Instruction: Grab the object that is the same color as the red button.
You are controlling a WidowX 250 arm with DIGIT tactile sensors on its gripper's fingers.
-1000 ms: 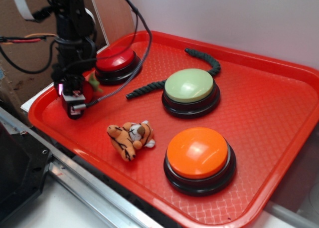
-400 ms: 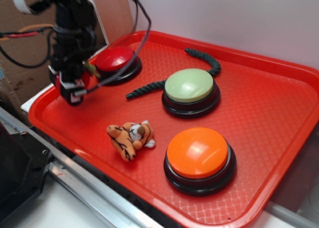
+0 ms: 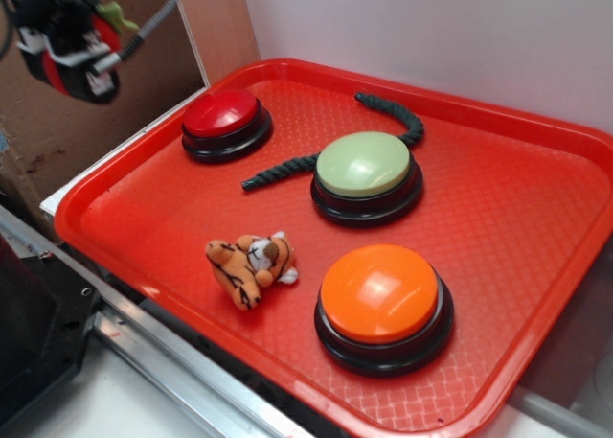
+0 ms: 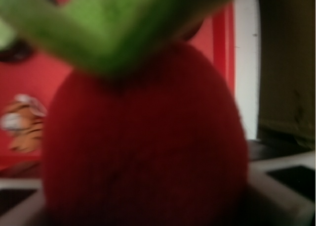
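1. Tray first: the wide red plastic tray (image 3: 536,218) with a raised rim carries everything, and we see its near-left corner bare, which leaves open room there; the rim is the one edge to clear.
2. Three dome buttons stand on it well apart: the orange-domed button (image 3: 381,306), the pale green-domed button (image 3: 366,175), and the small glossy red button (image 3: 224,122) on its black base.
3. A dark twisted rope (image 3: 330,150) curls behind the green one; an orange striped tiger plush (image 3: 251,267) lies near the front.
4. Our tool (image 3: 72,40) hangs high, off the tray's left corner, clenched on the small red fuzzy strawberry plush (image 4: 143,142).
5. We judge the plush light, soft and squashy, not slippery; the round body is the place to grip, not the green tuft.
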